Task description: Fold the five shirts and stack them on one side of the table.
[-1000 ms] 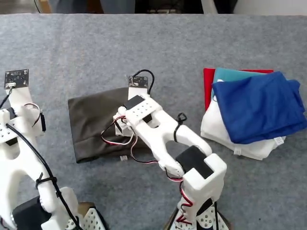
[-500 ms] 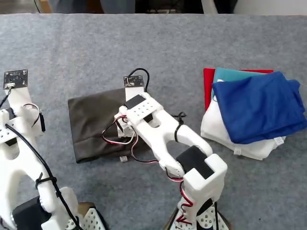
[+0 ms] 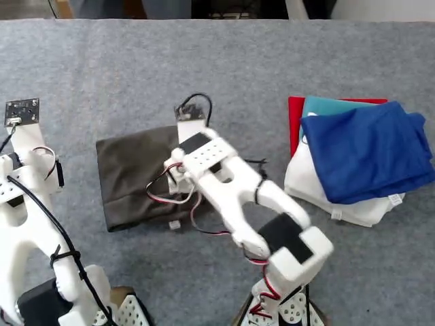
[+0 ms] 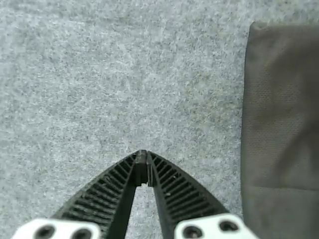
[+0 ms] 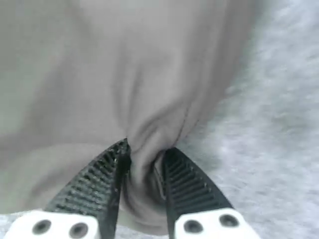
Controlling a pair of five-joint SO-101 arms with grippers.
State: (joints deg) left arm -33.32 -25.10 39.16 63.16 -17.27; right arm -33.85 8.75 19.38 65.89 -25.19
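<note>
**Tabletop** [image 3: 204,61]: grey felt-like covering across the whole working surface.

**Dark grey-brown shirt** [image 3: 132,173]: one item, folded to a rough rectangle, lying flat left of the tabletop's centre. Its right-hand edge passes beneath the right arm. A small pale tag shows at its near edge. In the right wrist view the cloth [image 5: 124,74] is gathered into creases that run toward the fingers. In the left wrist view one long straight edge of it [image 4: 281,124] lies on the grey surface.

**Stack of four folded shirts**: at the right side of the tabletop, well apart from the dark shirt.
- Blue shirt [image 3: 367,153]: on top, set slightly askew.
- White shirt [image 3: 306,180]: directly under the blue one, sticking out toward the centre and the near edge.
- Teal shirt [image 3: 319,105]: a narrow band showing at the far side.
- Red shirt [image 3: 295,122]: a strip showing at the far left corner of the stack.

**Right arm** [image 3: 231,190]: white, reaching from the near edge over the dark shirt's right-hand edge.

**Right hand** [image 5: 146,149]: clenched on a pinched fold of the dark grey-brown shirt, with cloth bunched between the two ribbed black fingers.

**Left arm** [image 3: 27,204]: white, at the left edge of the tabletop.

**Left hand** [image 4: 143,167]: clenched, fingertips meeting, grasping nothing, above bare grey surface beside the dark shirt.
</note>
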